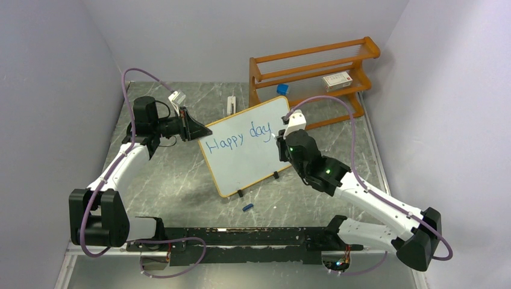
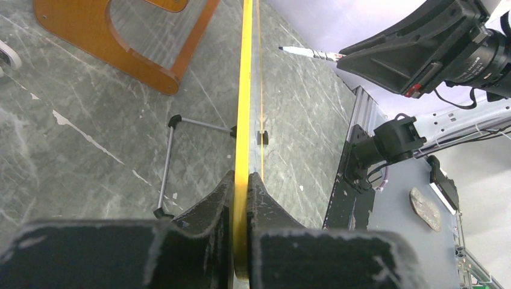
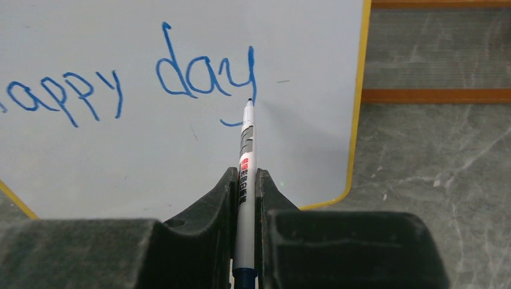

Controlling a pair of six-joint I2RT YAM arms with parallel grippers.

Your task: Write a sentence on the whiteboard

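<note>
The left gripper (image 2: 241,180) clamped the frame of the whiteboard (image 1: 244,168) (light, stiff, likely tippy unless held there) while the right gripper (image 3: 244,179) pinched a marker (image 3: 247,138) at the sentence (image 1: 224,143).

My table (image 1: 181,180) looks like grey stone with thin white lines. The whiteboard (image 1: 247,162) stands on it in the middle, on small black feet (image 1: 240,194). An orange wooden rack (image 1: 313,66) stands at the far right, behind the board. A small blue thing (image 1: 247,208) lies near the board's front. A small white thing (image 1: 231,103) lies behind the board.
</note>
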